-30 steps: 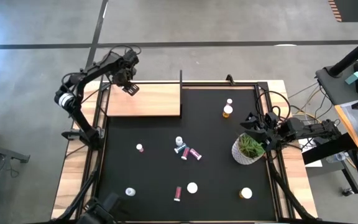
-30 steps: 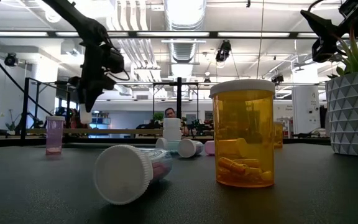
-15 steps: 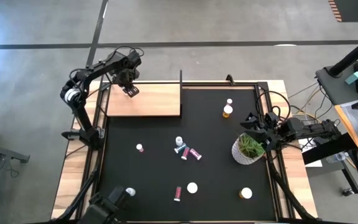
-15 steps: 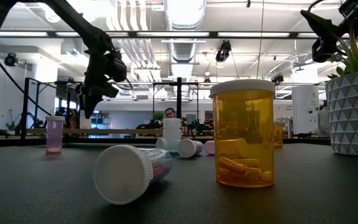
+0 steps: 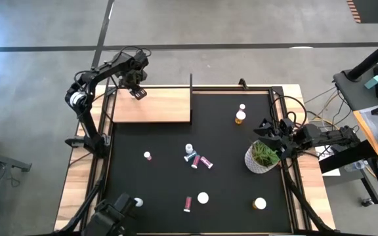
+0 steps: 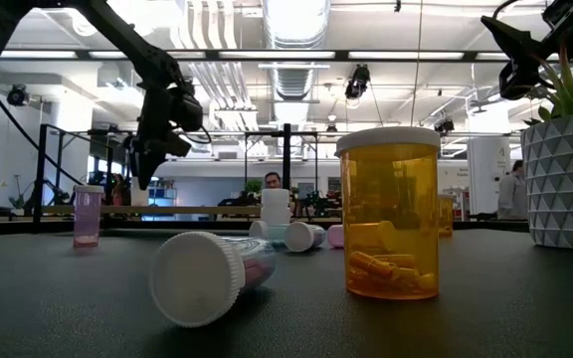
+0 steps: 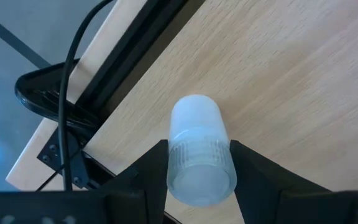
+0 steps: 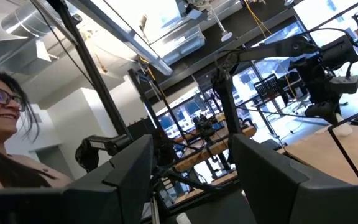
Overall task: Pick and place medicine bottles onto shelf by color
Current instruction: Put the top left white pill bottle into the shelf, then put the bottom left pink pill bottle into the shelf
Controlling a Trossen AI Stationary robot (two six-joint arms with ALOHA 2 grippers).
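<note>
The left gripper (image 7: 197, 168) is clamped on a white bottle (image 7: 197, 146), cap end between the fingers, its long axis running straight out along the gripper's reach toward the shelf (image 7: 291, 81) below. In the high view the left gripper (image 5: 136, 92) sits over the shelf's (image 5: 163, 108) far-left corner, near the edge; whether the bottle base already touches the wood can't be told from the wrist view, prob. just above it. So the drop is straight down, with the board edge and frame rail close by on one side. The shelf itself appears bare apart from this bottle. The other bottles are on the black mat (image 5: 149, 190), well apart from the shelf: a teal bottle (image 5: 189, 151) and pink bottle (image 5: 206, 162) clustered mid-mat, an orange bottle (image 5: 240, 117) toward the right. The right gripper (image 5: 266, 129) waits by the plant pot (image 5: 262, 158), fingers parted, holding nothing, and is the nearer arm for the orange one. The left arm is nearer the shelf.
</note>
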